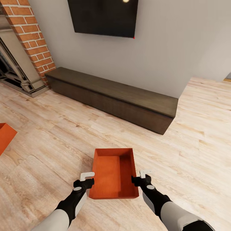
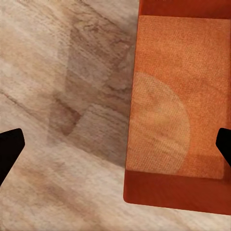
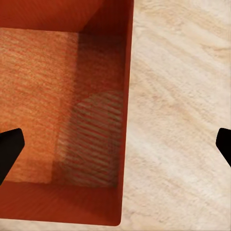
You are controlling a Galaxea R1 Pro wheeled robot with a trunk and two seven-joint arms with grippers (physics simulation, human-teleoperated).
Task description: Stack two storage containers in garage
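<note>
My left gripper [image 1: 87, 178] and right gripper [image 1: 142, 176], fingers spread, straddle the storage container's [image 1: 114, 173] 9 and 3 o'clock walls; uneven closing may skew the thin tub.

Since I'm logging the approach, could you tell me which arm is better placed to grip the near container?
Neither clearly: left gripper and right gripper both straddle a side wall of the storage container, open.

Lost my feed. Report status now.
Both grippers, left and right, open, straddling the near container's side walls. Second container far left on floor. Nothing blocking.
</note>
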